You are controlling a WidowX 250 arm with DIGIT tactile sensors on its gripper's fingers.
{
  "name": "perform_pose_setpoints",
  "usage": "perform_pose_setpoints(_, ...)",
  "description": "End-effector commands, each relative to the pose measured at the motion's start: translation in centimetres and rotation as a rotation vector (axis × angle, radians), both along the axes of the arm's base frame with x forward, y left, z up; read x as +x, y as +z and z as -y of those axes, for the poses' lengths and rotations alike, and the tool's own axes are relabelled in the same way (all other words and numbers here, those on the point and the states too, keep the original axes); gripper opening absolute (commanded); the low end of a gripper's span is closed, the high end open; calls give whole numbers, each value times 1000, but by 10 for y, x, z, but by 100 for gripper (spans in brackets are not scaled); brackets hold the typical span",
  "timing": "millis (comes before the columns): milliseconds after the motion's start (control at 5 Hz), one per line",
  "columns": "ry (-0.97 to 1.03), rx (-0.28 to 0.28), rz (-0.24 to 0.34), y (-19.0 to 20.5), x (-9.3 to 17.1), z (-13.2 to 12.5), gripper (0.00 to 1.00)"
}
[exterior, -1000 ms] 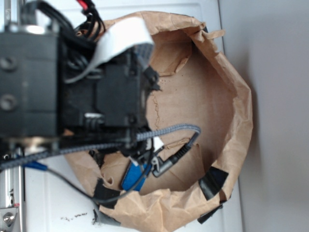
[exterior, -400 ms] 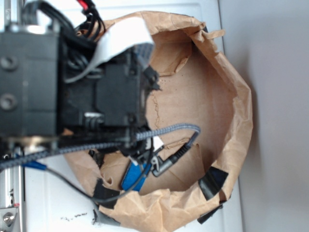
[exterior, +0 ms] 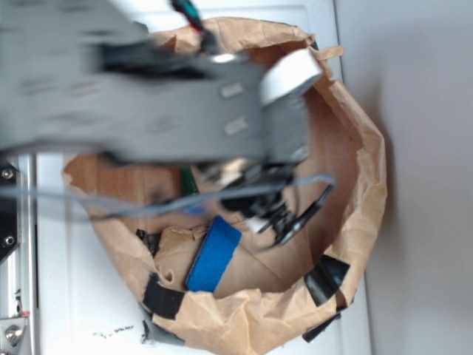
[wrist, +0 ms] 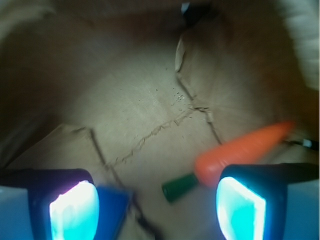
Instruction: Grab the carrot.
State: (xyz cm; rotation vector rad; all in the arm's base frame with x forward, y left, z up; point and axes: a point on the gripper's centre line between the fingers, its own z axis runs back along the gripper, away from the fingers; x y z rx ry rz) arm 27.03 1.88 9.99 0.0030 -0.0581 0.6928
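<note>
The orange carrot [wrist: 240,150] lies on the brown paper floor in the wrist view, its dark green stem [wrist: 180,187] pointing lower left. My gripper [wrist: 157,210] is open and holds nothing; its right fingertip [wrist: 240,210] overlaps the carrot's thick end, and the stem lies between the fingers. In the exterior view the blurred arm hides the gripper, and of the carrot only the green stem [exterior: 189,182] peeks out below the arm.
A crumpled brown paper bag [exterior: 362,170] with raised walls rings the workspace, patched with black tape [exterior: 325,279]. A flat blue block [exterior: 214,254] lies at the bag's lower side, seen by my left fingertip [wrist: 112,210] in the wrist view. Cables [exterior: 295,214] hang beneath the arm.
The arm has swung up and to the right, now blurred with motion. The blue block, earlier mostly hidden behind the cables, is now in plain view.
</note>
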Motion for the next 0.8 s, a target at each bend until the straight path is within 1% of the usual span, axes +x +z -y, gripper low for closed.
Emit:
perform_pose_setpoints(0, 99, 26, 131, -27, 33, -32, 100)
perform_pose_setpoints(200, 64, 76, 162, -49, 31, -34, 100)
perform_pose_setpoints(400, 12, 147, 172, -66, 27, -23, 100)
perform_pose_setpoints(600, 27, 191, 159, -75, 30, -19, 0)
